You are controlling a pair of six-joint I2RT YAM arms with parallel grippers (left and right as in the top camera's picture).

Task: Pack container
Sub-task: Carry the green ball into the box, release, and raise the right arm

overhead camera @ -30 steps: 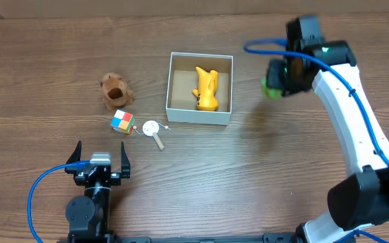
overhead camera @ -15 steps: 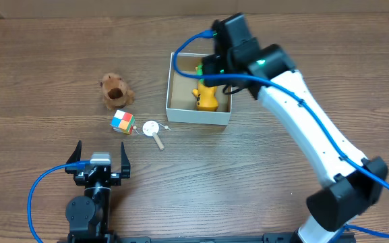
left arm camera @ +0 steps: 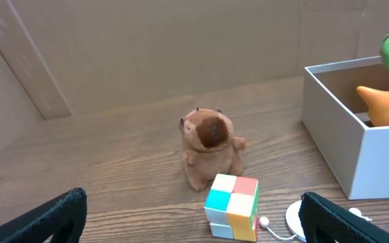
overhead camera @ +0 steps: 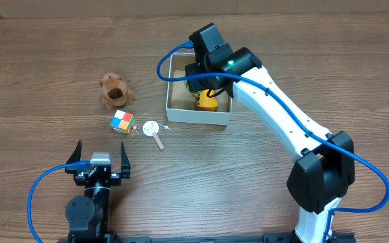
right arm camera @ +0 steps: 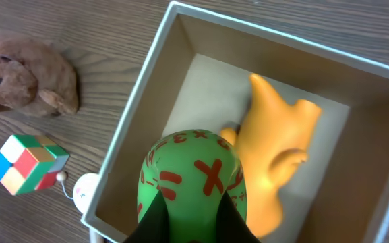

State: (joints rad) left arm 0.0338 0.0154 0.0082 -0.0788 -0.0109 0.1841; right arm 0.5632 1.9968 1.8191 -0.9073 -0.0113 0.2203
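Note:
The container is a white-walled box with a brown bottom; it also shows in the left wrist view. A yellow toy lies inside it. My right gripper is shut on a green ball with red signs and holds it above the box's left part. My left gripper is open and empty near the front edge, apart from the toys. A brown plush, a coloured cube and a white round tag lie left of the box.
The plush, the cube and the white tag sit ahead of my left gripper. A cardboard wall stands behind the table. My right arm reaches across the right half of the table.
My right gripper has swung left with the green ball, from right of the box to above it. The left arm has not moved.

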